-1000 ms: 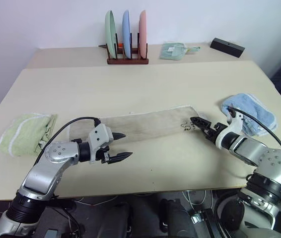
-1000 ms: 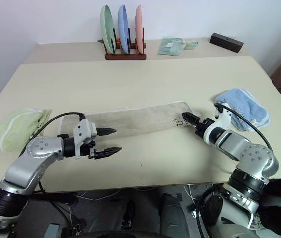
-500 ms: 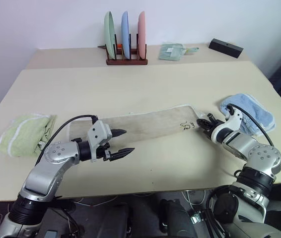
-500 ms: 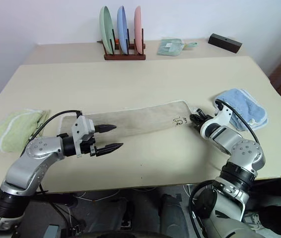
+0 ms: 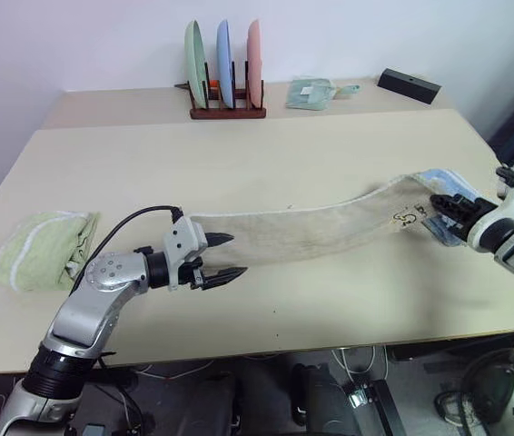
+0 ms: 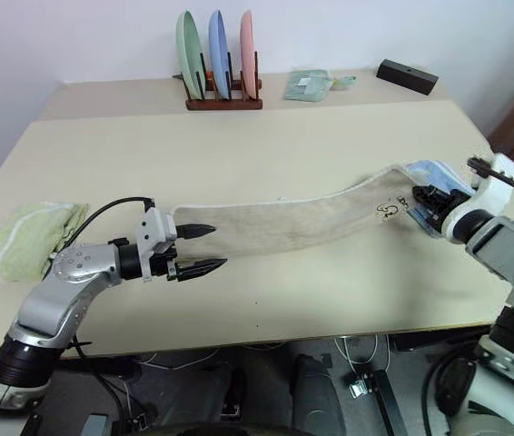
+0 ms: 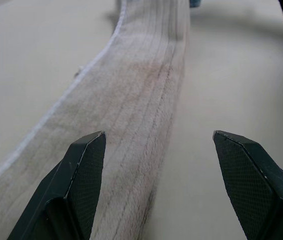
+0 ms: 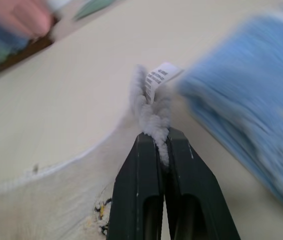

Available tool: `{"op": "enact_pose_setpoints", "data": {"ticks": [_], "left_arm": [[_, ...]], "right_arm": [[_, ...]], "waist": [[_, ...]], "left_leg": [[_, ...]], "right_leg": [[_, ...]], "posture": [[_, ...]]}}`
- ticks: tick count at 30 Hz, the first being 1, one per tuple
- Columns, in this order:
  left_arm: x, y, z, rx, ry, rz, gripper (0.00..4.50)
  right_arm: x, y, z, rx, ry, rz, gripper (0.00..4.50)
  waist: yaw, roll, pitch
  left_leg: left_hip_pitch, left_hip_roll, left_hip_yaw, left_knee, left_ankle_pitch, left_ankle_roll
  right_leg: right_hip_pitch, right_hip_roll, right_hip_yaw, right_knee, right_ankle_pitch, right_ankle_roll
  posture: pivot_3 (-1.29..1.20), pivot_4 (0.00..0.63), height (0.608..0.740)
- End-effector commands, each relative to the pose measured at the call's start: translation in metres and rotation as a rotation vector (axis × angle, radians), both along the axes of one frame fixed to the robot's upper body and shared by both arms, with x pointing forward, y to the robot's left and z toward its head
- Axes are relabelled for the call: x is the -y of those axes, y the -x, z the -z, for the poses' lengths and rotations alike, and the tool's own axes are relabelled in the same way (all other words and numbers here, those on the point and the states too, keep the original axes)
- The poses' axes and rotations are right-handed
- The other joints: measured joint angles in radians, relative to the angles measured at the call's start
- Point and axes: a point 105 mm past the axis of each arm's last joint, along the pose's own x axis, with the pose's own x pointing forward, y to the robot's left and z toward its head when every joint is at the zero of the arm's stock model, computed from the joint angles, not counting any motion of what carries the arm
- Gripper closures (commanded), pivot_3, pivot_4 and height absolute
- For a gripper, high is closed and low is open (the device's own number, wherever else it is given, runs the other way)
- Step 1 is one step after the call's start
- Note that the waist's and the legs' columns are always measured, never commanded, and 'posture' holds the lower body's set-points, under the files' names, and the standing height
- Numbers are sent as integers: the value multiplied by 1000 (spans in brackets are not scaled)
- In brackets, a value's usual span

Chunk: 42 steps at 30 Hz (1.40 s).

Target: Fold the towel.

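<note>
The beige towel [image 5: 321,229] lies as a long strip across the middle of the table, its right end lifted off the surface. A small dark logo [image 5: 406,216] sits near that raised end. My right gripper [image 5: 445,208] is shut on the towel's right edge [image 8: 152,120], with a white tag showing just beyond the fingertips. My left gripper [image 5: 223,257] stands open at the towel's left end, one finger [image 7: 84,167] over the cloth and the other finger [image 7: 246,172] over bare table beside it.
A folded light green towel [image 5: 44,248] lies at the table's left edge. A light blue towel [image 5: 448,182] sits behind my right gripper. At the back stand a plate rack [image 5: 225,77] with three plates, a pale green cloth [image 5: 311,93] and a black box [image 5: 408,85].
My right gripper shut on the towel's right end and lifted it up and to the right, dragging the whole strip to the right. The left gripper has stayed where it was, open.
</note>
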Motion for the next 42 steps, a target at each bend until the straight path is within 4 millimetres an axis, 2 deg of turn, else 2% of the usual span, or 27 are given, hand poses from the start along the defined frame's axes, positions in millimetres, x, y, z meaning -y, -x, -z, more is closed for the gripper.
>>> {"op": "enact_pose_setpoints", "data": {"ticks": [1, 3, 6, 11, 15, 22, 25, 27, 29, 32, 34, 35, 37, 39, 42], "left_arm": [[5, 0, -6, 43, -1, 25, 983], [5, 0, -7, 45, 0, 24, 983], [5, 1, -7, 48, 1, 15, 983], [3, 3, -6, 48, 4, -8, 983], [2, 6, -7, 48, 5, -24, 983], [1, 9, -5, 41, -2, -35, 983], [0, 9, -5, 38, -3, -36, 983], [0, 9, -4, 33, -3, -37, 983], [-1, 9, -3, 29, -6, -39, 983], [-2, 10, -2, 22, -5, -41, 983], [-1, 10, -1, 15, 0, -50, 983], [0, 10, 0, 2, 16, -58, 983], [3, 12, 1, -19, 43, -73, 983], [6, 15, 4, -46, 65, -94, 983], [7, 21, 12, -90, 77, -133, 983]], "right_arm": [[-58, 4, -16, 96, 174, -274, 4458], [-82, 9, -11, 102, 250, -406, 4458], [-108, 12, 10, 79, 409, -542, 4458], [-136, 9, 44, 41, 518, -649, 4458], [-142, 8, 58, 38, 562, -681, 4458], [-144, 10, 65, 50, 604, -737, 4458], [-140, 20, 49, 104, 573, -796, 3642], [-129, 31, 34, 166, 586, -834, 2759], [-121, 42, 28, 184, 590, -884, 1912], [-111, 50, 23, 186, 577, -904, 1912], [-101, 27, 13, 233, 531, -754, 1912], [-96, 11, 11, 248, 498, -664, 2522], [-93, -8, 14, 259, 444, -564, 3259], [-98, -17, 24, 256, 391, -538, 4354], [-109, -23, 47, 242, 365, -549, 4436]], "waist": [[-3, 0, 0], [-3, 0, 0], [5, -1, 0], [16, -1, 0], [19, -1, 0], [19, -1, 0], [21, -1, 0], [25, -1, 0], [22, -1, 1], [19, -2, 1], [15, -2, 1], [11, -3, 1], [13, -3, 1], [19, -3, 1], [22, -3, 1]], "left_leg": [[0, 0, 0, 0, 0, 0], [0, 0, 0, 0, 0, 0], [-1, -1, 0, 0, 0, 0], [-1, -1, 0, 1, 0, 0], [-1, -1, 0, 1, 0, 0], [-2, -1, -1, 1, 0, -1], [-2, -1, -1, 1, 0, -1], [-2, -1, -1, 1, 0, 0], [-2, -2, -1, 1, 0, 0], [-2, -1, -1, 1, 0, 0], [-1, -1, -1, 1, 0, 0], [-1, 0, -1, 1, 0, 0], [0, 0, -1, 1, 1, -1], [0, 0, -1, 1, 1, -2], [-2, -1, -2, 0, 4, -7]], "right_leg": [[0, 0, 0, 0, 0, 0], [0, 0, 0, 0, 0, 0], [0, -1, 0, -1, 0, 0], [-1, -1, 0, -1, 0, 0], [-1, -2, 0, -1, 0, 0], [-1, -1, 0, -1, 0, 0], [-1, -1, 0, -1, 0, 0], [-1, -2, -1, -1, 0, 0], [-1, -2, -1, -2, 0, 0], [-1, -2, -1, -2, 0, 0], [-1, -1, -1, -2, 0, 0], [-1, -1, -1, -1, 0, 0], [0, -1, 0, -1, 0, 0], [-1, -1, 0, 0, 0, 0], [-1, -1, 0, -1, 0, 0]], "posture": [[0, 150, 740], [0, 150, 740], [0, 150, 740], [0, 150, 740], [0, 150, 740], [0, 150, 740], [0, 150, 740], [0, 150, 740], [0, 150, 740], [0, 150, 740], [0, 150, 740], [0, 150, 740], [0, 150, 740], [0, 150, 740], [0, 150, 740]]}}
